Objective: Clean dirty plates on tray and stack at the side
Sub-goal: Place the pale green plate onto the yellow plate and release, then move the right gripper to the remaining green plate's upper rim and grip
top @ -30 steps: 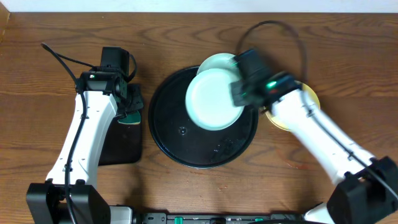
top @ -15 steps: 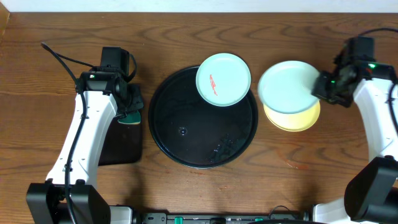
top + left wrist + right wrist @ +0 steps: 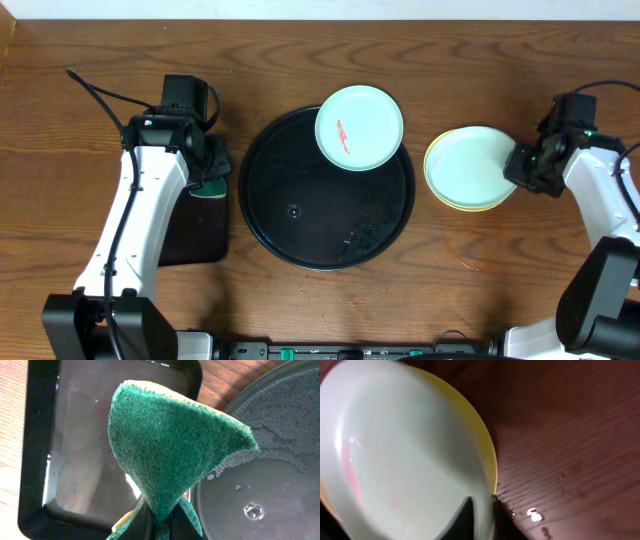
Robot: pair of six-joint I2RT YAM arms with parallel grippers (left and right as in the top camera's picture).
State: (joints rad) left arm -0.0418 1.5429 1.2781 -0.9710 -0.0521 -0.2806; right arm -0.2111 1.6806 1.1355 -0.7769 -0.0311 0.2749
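Observation:
The large round black tray (image 3: 300,215) sits mid-table. A mint plate with a red smear (image 3: 359,127) rests on its far right rim. To the right, a second mint plate (image 3: 470,165) lies on the pale yellow plate (image 3: 432,172) on the wood. My right gripper (image 3: 517,167) is opening at the right rim of that mint plate (image 3: 400,460), with the yellow plate's edge (image 3: 487,455) just beneath. My left gripper (image 3: 160,527) is shut on a green sponge (image 3: 170,445) and holds it over the gap between the small tray and the round tray (image 3: 280,460).
A smaller rectangular black tray (image 3: 195,235) lies left of the round tray, wet inside (image 3: 85,435). Water drops bead on the round tray's surface. Small red specks and a wet spot mark the wood (image 3: 535,516) right of the stacked plates.
My right gripper carried the mint plate from over the tray to the right and lowered it onto the yellow plate. The left arm has not moved.

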